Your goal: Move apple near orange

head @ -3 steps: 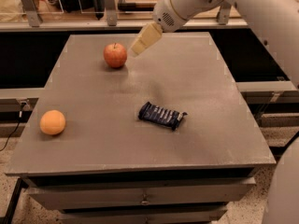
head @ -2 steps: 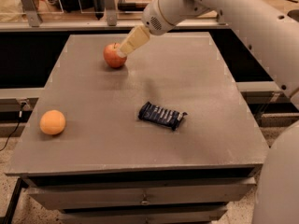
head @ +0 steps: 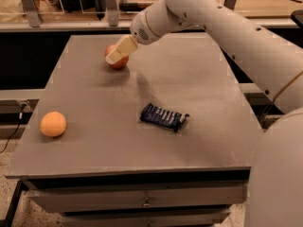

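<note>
The red apple (head: 120, 63) sits at the far left of the grey table (head: 94, 93). My gripper (head: 116, 55) reaches in from the right on the white arm. It is right at the apple and covers the apple's upper front, so only the upper left and lower parts show. The orange (head: 53, 124) lies alone near the table's front left edge, well apart from the apple.
A dark blue snack packet (head: 164, 117) lies near the middle of the table. My white arm (head: 222, 27) crosses above the far right part. A railing with posts (head: 111, 6) runs behind the table. Drawers (head: 142, 200) sit under the front edge.
My arm has swung left and down. The gripper has gone from right of the apple to right over it. The apple, orange and packet have not moved.
</note>
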### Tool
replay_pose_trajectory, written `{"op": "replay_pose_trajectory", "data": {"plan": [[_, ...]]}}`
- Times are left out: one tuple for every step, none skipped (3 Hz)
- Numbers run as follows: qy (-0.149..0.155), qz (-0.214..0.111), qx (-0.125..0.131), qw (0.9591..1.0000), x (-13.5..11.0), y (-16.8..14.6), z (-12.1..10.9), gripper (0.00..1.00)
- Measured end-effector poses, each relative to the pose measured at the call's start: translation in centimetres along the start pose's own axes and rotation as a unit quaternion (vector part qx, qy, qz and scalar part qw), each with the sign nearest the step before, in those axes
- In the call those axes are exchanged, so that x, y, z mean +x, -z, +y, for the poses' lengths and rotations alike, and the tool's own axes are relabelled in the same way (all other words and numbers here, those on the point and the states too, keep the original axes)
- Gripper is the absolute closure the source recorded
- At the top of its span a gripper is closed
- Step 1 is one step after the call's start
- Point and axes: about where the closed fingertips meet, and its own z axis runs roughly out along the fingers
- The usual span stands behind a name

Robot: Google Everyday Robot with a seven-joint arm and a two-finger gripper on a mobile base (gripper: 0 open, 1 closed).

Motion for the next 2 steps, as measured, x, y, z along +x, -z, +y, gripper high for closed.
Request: {"op": "replay_pose_trajectory", "data": {"plan": [[-0.012, 0.000, -0.005, 0.9999, 0.8, -2.0, 0.4, 0.00], [-0.024, 0.009, -0.010, 0.9996, 1.6, -3.4, 0.9, 0.18]]}}
